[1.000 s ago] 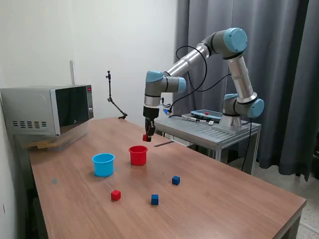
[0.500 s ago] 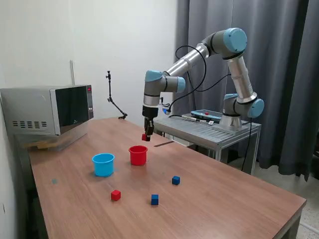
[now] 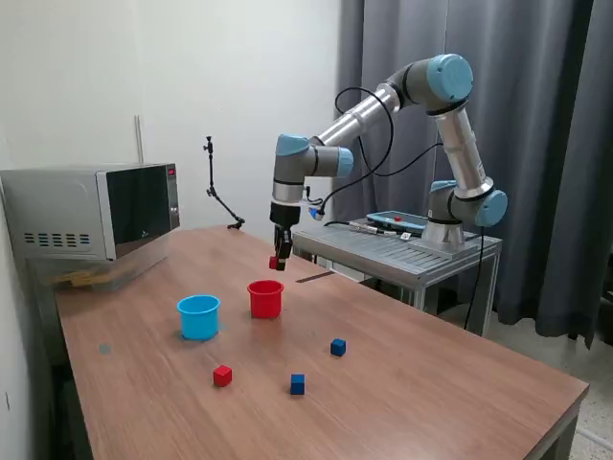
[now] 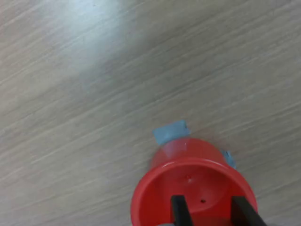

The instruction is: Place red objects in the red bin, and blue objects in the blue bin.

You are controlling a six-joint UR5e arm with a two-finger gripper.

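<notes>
1. The gripper [image 3: 278,261] hangs above the table [image 3: 431,383], over and slightly behind the red cup [image 3: 265,299], with clear air between them.
2. Its fingers are closed on a small red cube [image 3: 274,262]; in the wrist view the dark fingertips [image 4: 178,212] stand over the red cup's [image 4: 193,188] open mouth.
3. The light blue cup [image 3: 198,316] stands just beside the red cup, on the exterior view's left.
4. A second red cube [image 3: 222,376] lies on the table nearer the camera.
5. Two blue cubes [image 3: 337,347] [image 3: 297,384] lie apart, toward the exterior view's right of that red cube.
6. A microwave [image 3: 91,211] sits at the table's far corner, on the exterior view's left.
</notes>
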